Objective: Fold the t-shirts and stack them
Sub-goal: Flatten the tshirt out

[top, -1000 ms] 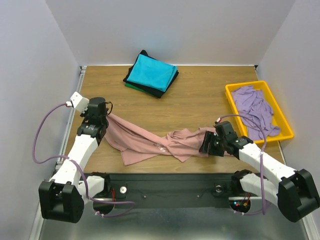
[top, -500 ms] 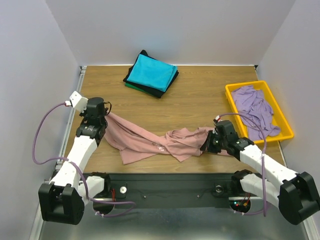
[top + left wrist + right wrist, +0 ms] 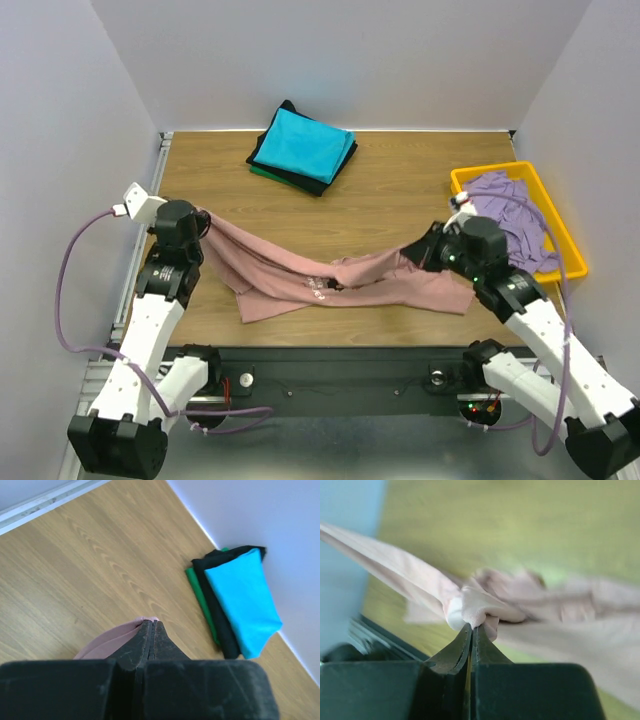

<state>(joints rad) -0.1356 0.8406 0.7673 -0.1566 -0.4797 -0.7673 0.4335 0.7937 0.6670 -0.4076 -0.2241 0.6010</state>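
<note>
A dusty-pink t-shirt (image 3: 330, 278) hangs stretched between both arms over the near half of the table, its middle sagging onto the wood. My left gripper (image 3: 203, 217) is shut on the shirt's left end, a pink fold (image 3: 117, 635) showing beside the closed fingers. My right gripper (image 3: 428, 247) is shut on the right end, bunched cloth (image 3: 480, 611) pinched at its fingertips. A folded stack sits at the back: turquoise t-shirt (image 3: 302, 143) on top, black (image 3: 300, 180) and green (image 3: 200, 592) beneath. A lavender t-shirt (image 3: 512, 215) lies crumpled in the tray.
The yellow plastic tray (image 3: 466, 187) stands at the right edge of the table. White walls close in the back and sides. The black base rail (image 3: 340, 375) runs along the near edge.
The right gripper closed on the pink shirt's right end and lifted it up and a little back. The left gripper rose a little with its end.
</note>
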